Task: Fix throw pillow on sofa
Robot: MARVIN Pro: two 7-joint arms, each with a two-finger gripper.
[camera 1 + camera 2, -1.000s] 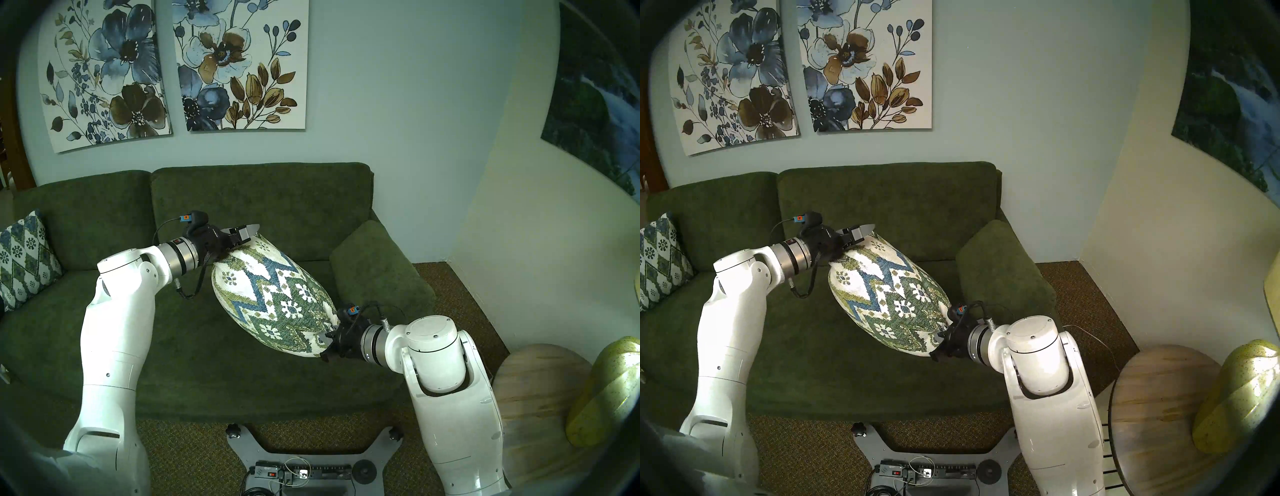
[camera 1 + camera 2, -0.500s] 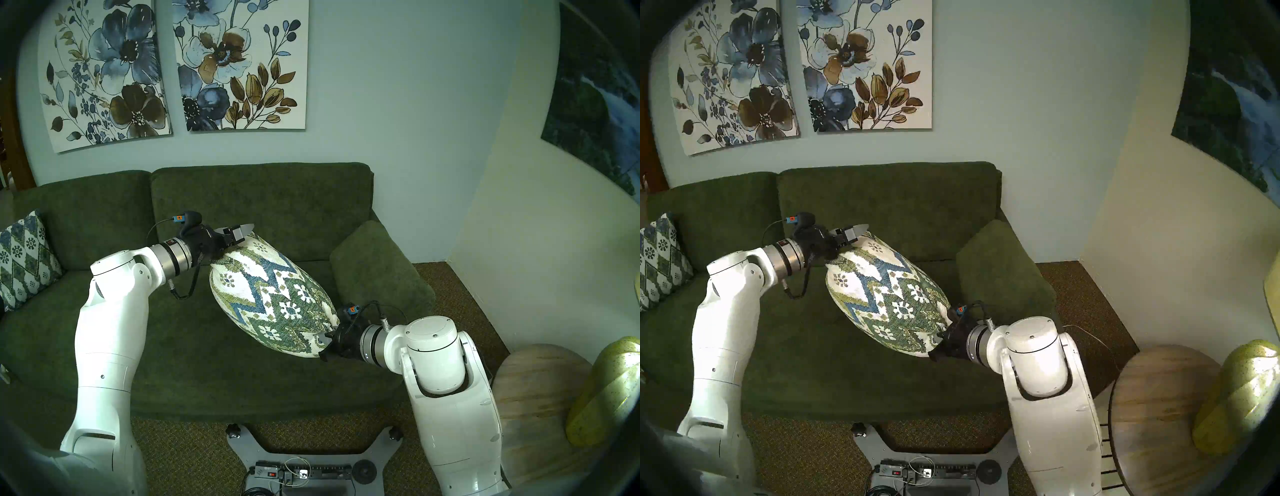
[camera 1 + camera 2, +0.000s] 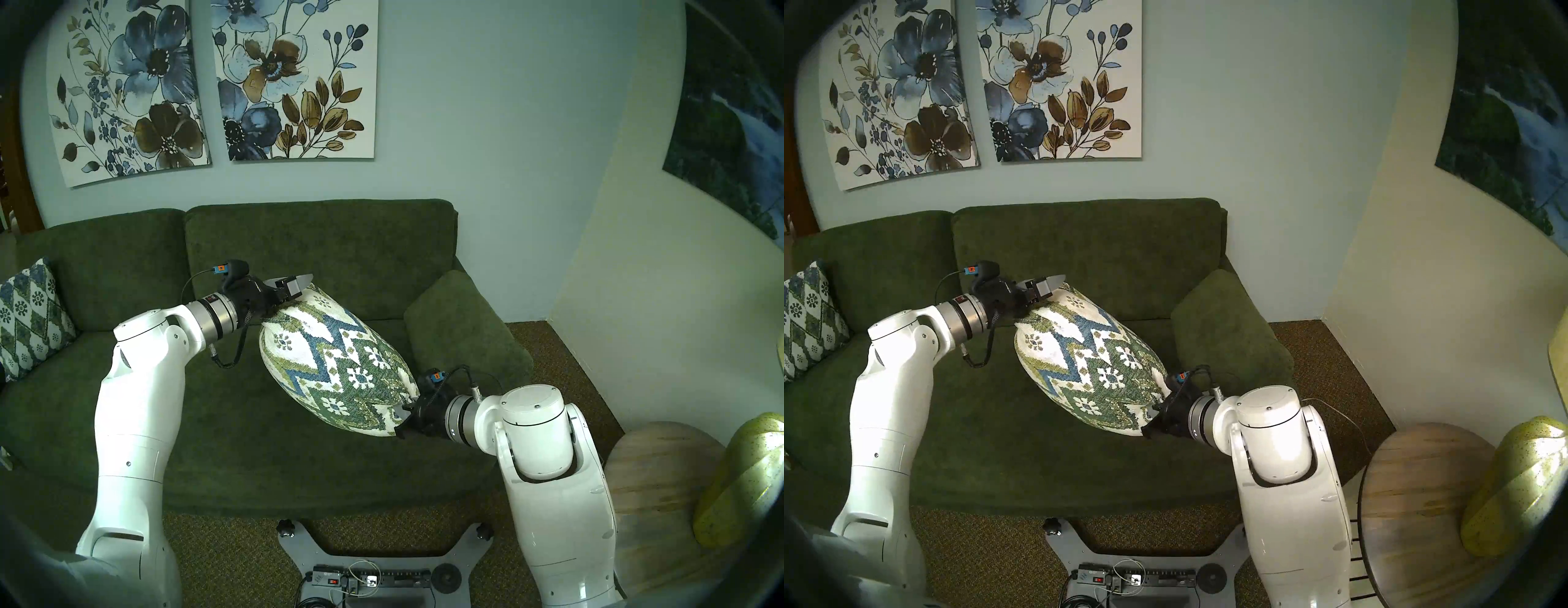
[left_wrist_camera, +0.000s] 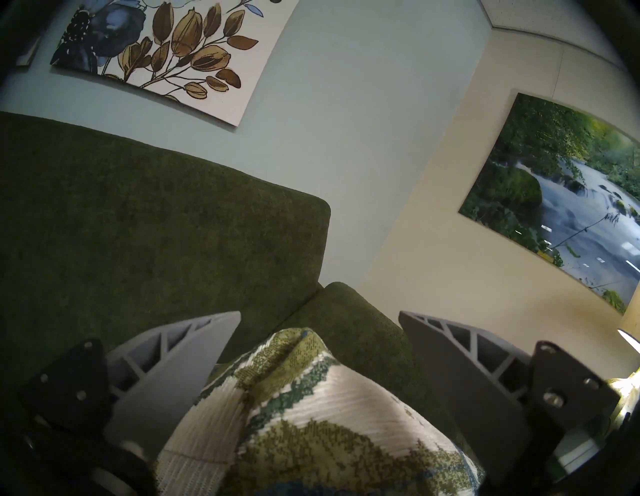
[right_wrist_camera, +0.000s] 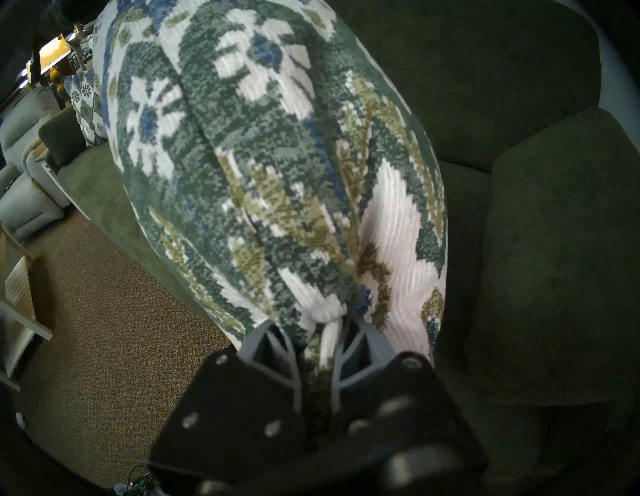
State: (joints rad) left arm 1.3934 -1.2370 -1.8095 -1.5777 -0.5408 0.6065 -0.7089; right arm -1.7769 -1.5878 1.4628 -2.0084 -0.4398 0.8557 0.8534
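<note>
The throw pillow (image 3: 337,365) hangs slantwise over the sofa (image 3: 237,450) seat, towards its right end, stretched between the two arms. The right gripper (image 5: 313,332) pinches a bunch of fabric at the pillow's near corner. At the far corner the left gripper (image 4: 318,350) has its fingers (image 4: 194,339) spread wide, the pillow's tip poking up between them. A second patterned pillow (image 3: 27,322) leans at the far left.

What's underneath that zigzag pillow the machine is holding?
Under the throw pillow lies the green seat of the sofa. Whether its underside rests on that seat or hangs clear is hidden. The right end effector pinches one corner; the left end effector stands open around another.
</note>
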